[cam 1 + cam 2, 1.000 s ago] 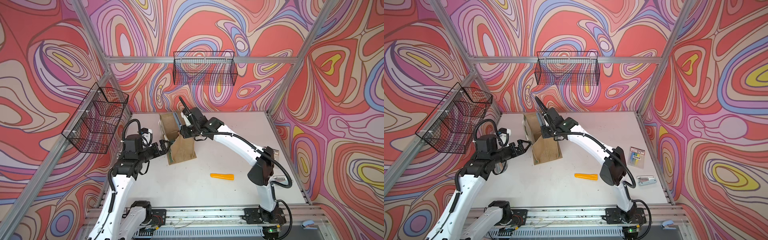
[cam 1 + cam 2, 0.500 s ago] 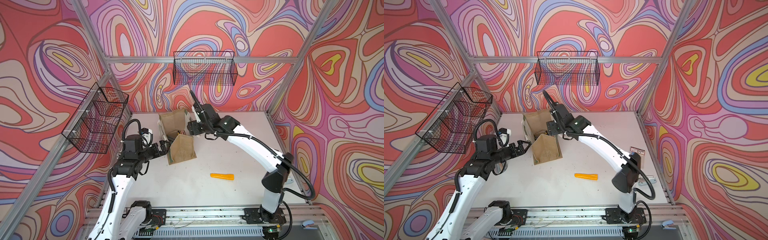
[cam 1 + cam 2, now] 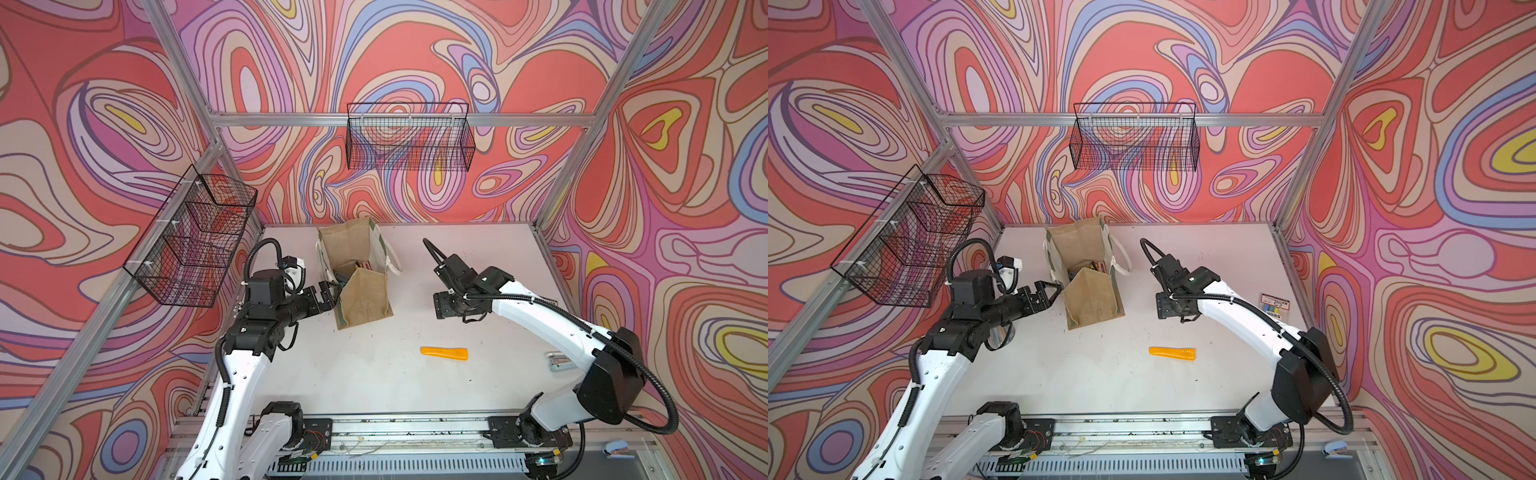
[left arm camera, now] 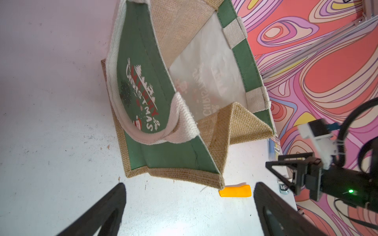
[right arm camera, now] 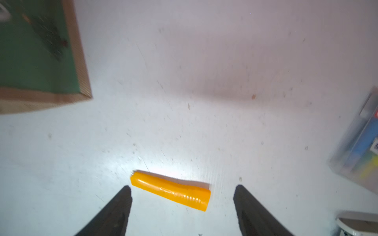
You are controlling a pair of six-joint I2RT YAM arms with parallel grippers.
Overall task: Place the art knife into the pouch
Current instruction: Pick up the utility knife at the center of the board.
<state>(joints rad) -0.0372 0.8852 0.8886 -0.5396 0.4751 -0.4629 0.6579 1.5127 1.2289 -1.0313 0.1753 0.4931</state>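
Looking over your scuffed white desk between swirl-patterned walls, you had the orange art knife lying toward the front edge, near but clear of the right gripper, jaws wide and empty, while the left gripper gaped empty beside the pouch.

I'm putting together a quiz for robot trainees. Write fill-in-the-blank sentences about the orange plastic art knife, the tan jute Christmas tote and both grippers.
1. ____ gripper touches the orange plastic art knife on the white table.
2. The left gripper, beside the tan jute pouch, has its jaws ____.
3. The right gripper, apart from the pouch, holds ____.
Missing words: Neither; open; nothing.
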